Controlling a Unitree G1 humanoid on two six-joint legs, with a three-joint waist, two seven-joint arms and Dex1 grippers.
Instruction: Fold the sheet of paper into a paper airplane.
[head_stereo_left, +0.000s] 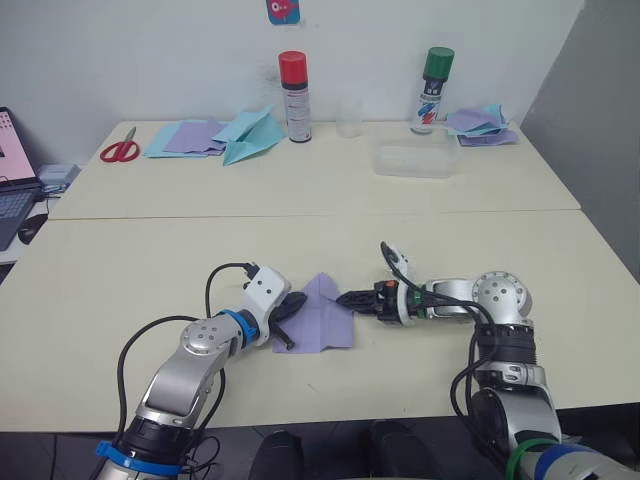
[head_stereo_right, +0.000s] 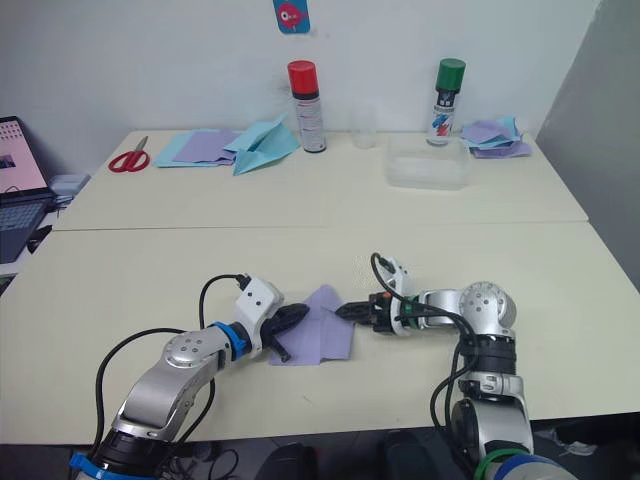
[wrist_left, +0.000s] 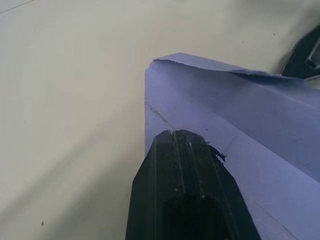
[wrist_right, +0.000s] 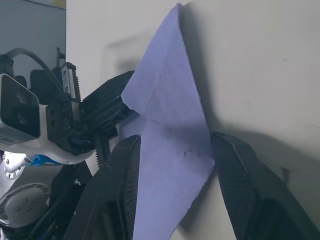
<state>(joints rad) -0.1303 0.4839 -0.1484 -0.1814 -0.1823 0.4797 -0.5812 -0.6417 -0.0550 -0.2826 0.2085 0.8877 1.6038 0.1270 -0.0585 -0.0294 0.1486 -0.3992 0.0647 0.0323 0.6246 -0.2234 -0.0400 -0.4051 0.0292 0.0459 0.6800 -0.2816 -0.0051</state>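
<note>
The sheet of paper (head_stereo_left: 325, 318) is lavender and lies near the table's front edge, partly folded, with a point toward the back. My left gripper (head_stereo_left: 292, 303) is shut, and its tips rest on the sheet's left edge (wrist_left: 200, 115). My right gripper (head_stereo_left: 347, 298) reaches in from the right, turned on its side. It is open, and a raised flap of the sheet (wrist_right: 170, 130) stands between its two fingers (wrist_right: 235, 170). The left gripper (wrist_right: 102, 107) also shows beyond that flap.
At the back left lie a light-blue paper airplane (head_stereo_left: 250, 135), flat blue and purple sheets (head_stereo_left: 185, 138) and red scissors (head_stereo_left: 120, 150). A red-capped can (head_stereo_left: 294, 97), a clear cup (head_stereo_left: 348, 118), a clear box (head_stereo_left: 413, 160), a green-capped can (head_stereo_left: 433, 90) and more paper (head_stereo_left: 480, 125) stand behind.
</note>
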